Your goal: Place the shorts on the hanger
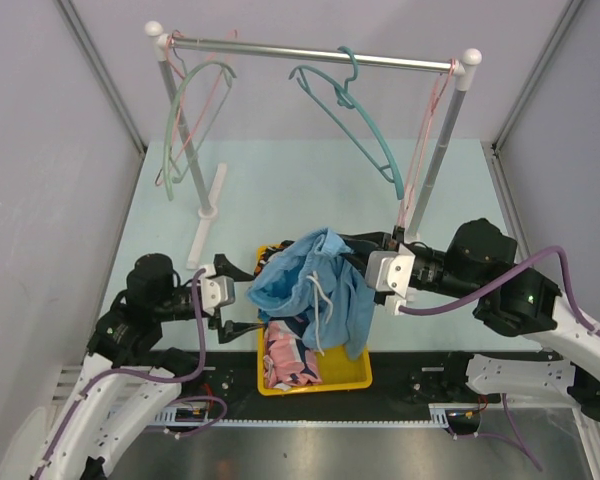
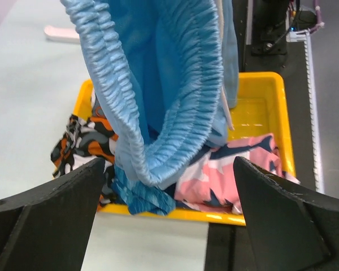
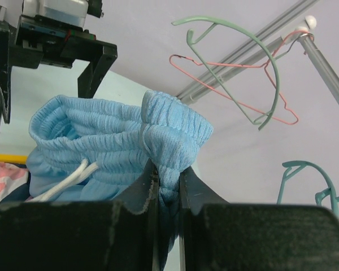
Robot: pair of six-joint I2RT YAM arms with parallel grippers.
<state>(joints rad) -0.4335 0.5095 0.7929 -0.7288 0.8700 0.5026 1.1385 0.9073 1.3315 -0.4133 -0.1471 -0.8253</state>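
Looked down on a pale mint tabletop walled in grey, with a metal rail on white posts at the back. Found the shorts held up over a yellow bin at the near edge, bunched, white drawstring dangling, lower folds drooping to the clothes inside; could not tell whether touching. Saw the right gripper clamped on a fold of the elastic waistband, blue cloth squeezed between both fingers. Saw the left gripper spread wide, one finger on either side of the hanging waistband loop, seemingly touching none of it. Noted the hanger, thin and pale pink, up at the rail's left end beside a pale green hanger, well apart from the shorts. Marked a teal hanger near mid-rail and a second pink wire hanger against the right post. Counted other garments lying in the bin: an orange-black-white patterned piece, a pink-and-navy piece, and a teal-blue patterned fold between them.
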